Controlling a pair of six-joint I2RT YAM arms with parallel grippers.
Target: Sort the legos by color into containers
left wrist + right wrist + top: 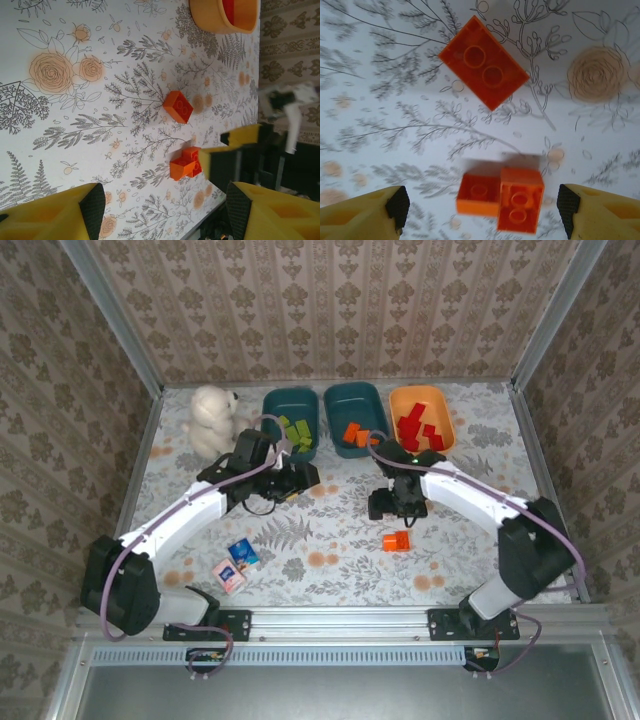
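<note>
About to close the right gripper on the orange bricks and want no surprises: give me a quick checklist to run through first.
1. Right gripper open: ok.
2. Orange pair between its jaws: not yet, they are still above the table.
3. Pair lying still: cannot tell, its top edge is blurred.
4. Single orange brick clear of the jaws: ok, it lies apart ahead.
5. Middle tub, holding orange bricks, has room: ok.
6. Left gripper open and empty: ok.
</note>
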